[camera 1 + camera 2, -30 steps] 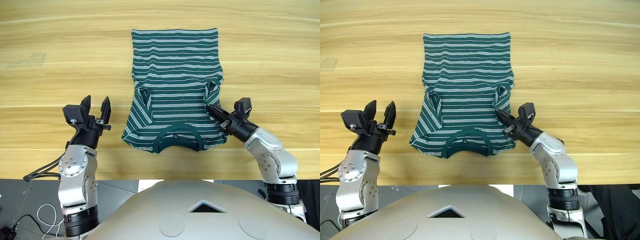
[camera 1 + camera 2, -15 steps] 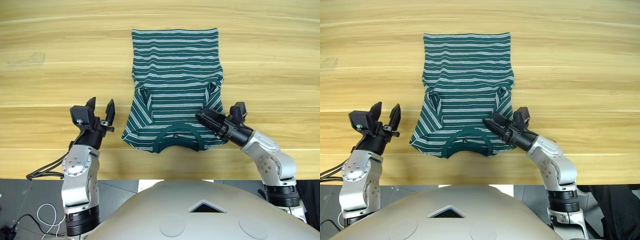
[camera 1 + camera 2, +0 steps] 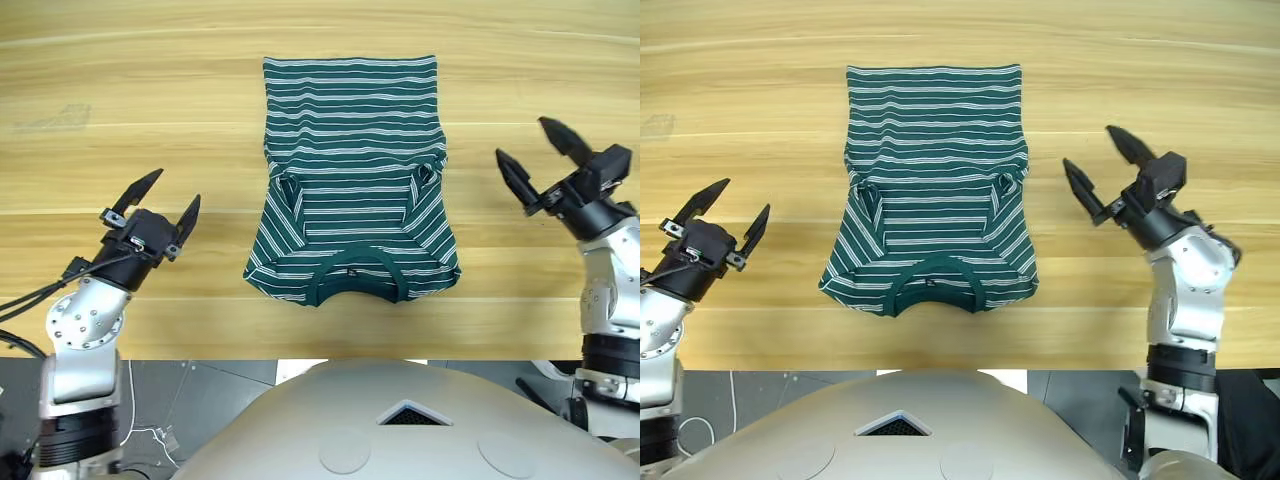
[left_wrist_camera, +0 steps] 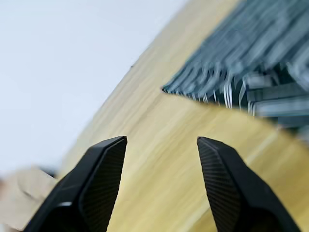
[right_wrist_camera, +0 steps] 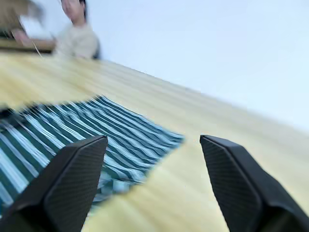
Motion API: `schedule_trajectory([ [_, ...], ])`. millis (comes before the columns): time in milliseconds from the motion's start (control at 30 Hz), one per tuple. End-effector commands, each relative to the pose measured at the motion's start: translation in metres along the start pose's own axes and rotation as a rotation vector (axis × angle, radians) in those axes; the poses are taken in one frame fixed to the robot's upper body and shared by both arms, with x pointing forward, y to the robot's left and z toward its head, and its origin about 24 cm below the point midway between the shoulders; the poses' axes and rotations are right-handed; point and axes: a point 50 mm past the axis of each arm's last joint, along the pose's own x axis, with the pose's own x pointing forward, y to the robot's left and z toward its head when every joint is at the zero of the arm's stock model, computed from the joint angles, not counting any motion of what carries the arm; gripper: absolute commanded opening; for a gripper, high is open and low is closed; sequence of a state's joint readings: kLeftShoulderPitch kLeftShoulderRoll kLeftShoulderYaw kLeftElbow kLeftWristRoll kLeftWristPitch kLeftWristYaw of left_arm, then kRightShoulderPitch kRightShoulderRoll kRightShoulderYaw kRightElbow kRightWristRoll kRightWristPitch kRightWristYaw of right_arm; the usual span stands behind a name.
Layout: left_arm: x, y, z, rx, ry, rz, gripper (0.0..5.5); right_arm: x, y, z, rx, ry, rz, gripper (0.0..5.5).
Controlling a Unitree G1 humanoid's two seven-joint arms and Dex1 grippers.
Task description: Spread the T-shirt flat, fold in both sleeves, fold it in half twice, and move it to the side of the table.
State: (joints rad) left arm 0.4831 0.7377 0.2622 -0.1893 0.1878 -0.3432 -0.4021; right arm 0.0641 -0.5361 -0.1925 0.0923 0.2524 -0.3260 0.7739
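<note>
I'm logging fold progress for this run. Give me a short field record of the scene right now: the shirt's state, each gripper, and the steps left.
T-shirt: green with white stripes, lying flat on the table, collar toward the robot
sleeves: both folded in over the body
halving folds: not yet done
left gripper: open, on the shirt's left, apart from it
right gripper: open, on the shirt's right, apart from it

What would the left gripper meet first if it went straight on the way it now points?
Probably the bare table, just short of the T-shirt and its far corner, though depth is unclear.
</note>
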Motion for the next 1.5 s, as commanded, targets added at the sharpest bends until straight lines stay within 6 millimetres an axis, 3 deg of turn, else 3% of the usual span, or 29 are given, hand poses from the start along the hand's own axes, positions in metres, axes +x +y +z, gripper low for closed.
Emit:
schedule_trajectory([
  [33,0.005,0.002,0.001,0.576,-0.11,-0.281,2.72,-0.016,-0.004,-0.01,-0.658,0.062,0.368,3.55],
  [200,0.005,-0.021,0.014,0.834,-0.338,-0.484,2.72,-0.043,0.019,-0.019,-0.823,-0.031,0.729,3.55],
  [467,0.008,-0.041,0.01,0.906,-0.554,-0.557,2.72,-0.063,0.039,-0.037,-0.805,-0.088,0.946,3.55],
  [567,0.01,-0.044,0.009,0.898,-0.574,-0.558,2.72,-0.06,0.043,-0.039,-0.794,-0.104,0.959,3.55],
  [767,0.023,-0.044,0.01,0.883,-0.586,-0.529,2.72,-0.029,0.052,-0.041,-0.763,-0.196,0.909,3.55],
  [933,0.025,-0.047,0.009,0.856,-0.587,-0.54,2.72,-0.017,0.059,-0.045,-0.725,-0.211,0.899,3.55],
  [1000,0.026,-0.049,0.009,0.848,-0.59,-0.544,2.39,-0.017,0.06,-0.046,-0.713,-0.214,0.893,3.58],
  [1367,0.029,-0.056,0.002,0.825,-0.574,-0.533,0.32,-0.017,0.056,-0.049,-0.653,-0.187,0.791,1.22],
  [1500,0.029,-0.057,-0.001,0.824,-0.574,-0.534,0.0,-0.017,0.057,-0.049,-0.648,-0.187,0.789,0.54],
])
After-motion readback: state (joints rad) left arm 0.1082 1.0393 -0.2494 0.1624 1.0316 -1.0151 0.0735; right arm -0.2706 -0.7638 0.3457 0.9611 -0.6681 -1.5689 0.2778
